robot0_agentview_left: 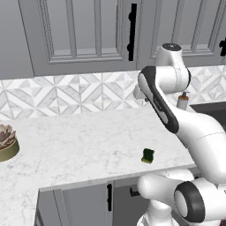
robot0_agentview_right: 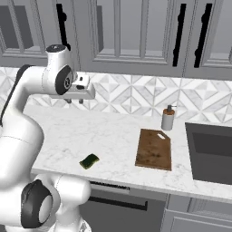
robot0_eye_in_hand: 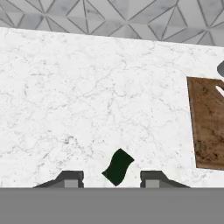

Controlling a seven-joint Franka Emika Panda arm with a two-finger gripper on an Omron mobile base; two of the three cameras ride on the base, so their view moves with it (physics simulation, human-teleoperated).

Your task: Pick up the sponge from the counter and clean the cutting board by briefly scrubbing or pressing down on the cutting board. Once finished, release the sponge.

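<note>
The sponge (robot0_agentview_right: 89, 161) is seen lying flat on the table (robot0_agentview_right: 113, 136), close to its front edge, dark green face up with a yellow layer visible at its side. The cutting board (robot0_agentview_right: 154, 149) is laid flat further toward the sink (robot0_agentview_right: 210, 152), well apart from the sponge, its handle end turned to the back wall. A soap dispenser (robot0_agentview_right: 168, 118) is stood upright just behind the board's far end. The pincer (robot0_agentview_right: 74, 101) is held high above the table near the tiled backsplash (robot0_agentview_right: 136, 97), pointed down, clear of every object. In the hand view the fingertips (robot0_eye_in_hand: 70, 178) are shown apart with nothing between them but the sponge far below; the pincer is open and nothing is gripped. A potted succulent (robot0_agentview_left: 6, 141) is noted near the table's left end.
</note>
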